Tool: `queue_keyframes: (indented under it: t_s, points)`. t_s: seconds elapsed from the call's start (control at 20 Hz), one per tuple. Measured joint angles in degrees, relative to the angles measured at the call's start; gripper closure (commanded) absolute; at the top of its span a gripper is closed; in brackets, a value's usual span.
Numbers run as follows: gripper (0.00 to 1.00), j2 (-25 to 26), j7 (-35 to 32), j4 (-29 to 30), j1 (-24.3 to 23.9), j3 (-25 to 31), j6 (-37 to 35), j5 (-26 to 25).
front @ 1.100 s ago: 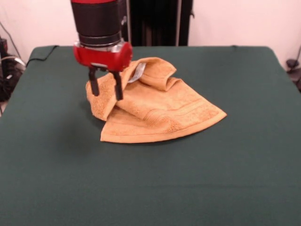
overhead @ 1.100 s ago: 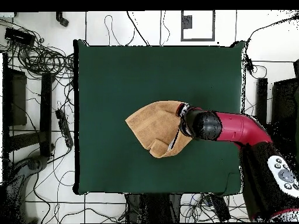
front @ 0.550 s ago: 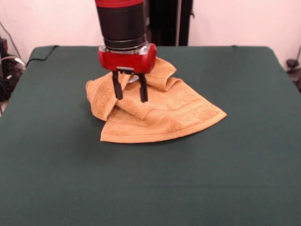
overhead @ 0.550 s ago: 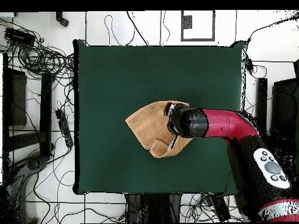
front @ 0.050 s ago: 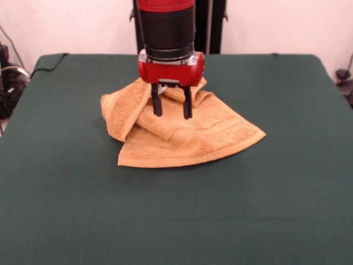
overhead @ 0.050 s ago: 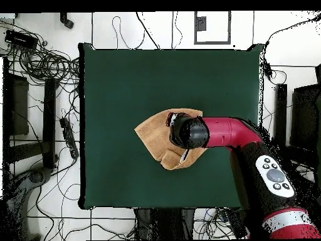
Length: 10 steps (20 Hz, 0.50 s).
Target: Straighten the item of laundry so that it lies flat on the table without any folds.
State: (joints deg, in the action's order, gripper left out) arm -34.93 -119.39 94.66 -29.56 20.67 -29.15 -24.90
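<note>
From my remote seat, the towel (front @ 0.050 s ago: 182,132) sits a bit above the middle of the front view, on the green tabletop (front @ 0.050 s ago: 176,221). It's nowhere near flat: the left part is bunched up into a raised fold, there's another rumpled ridge along the top, and only the lower right portion lies smooth, running out to a corner that points toward the right of the frame. You can see the woven bands across that flat part.

The claw (front @ 0.050 s ago: 171,108) hangs straight down over the upper middle of the towel, right in the dip between the two humps. Its two black fingers (front @ 0.050 s ago: 156,104) are spread apart with nothing between them, and the tips are several centimetres above the cloth.

In the overhead view the towel (overhead @ 0.050 s ago: 153,135) shows as a tan patch around the centre of the tabletop (overhead @ 0.050 s ago: 125,81), with the red arm (overhead @ 0.050 s ago: 229,133) coming in from the lower right and covering the towel's right half.
</note>
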Motion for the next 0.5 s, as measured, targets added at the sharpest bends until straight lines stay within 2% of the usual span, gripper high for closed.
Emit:
queue_keyframes:
  t_s: [0.5]
  points:
    - [0.00,-1.08,0.00,2.00,-0.17,-2.89,0.01,0.00]
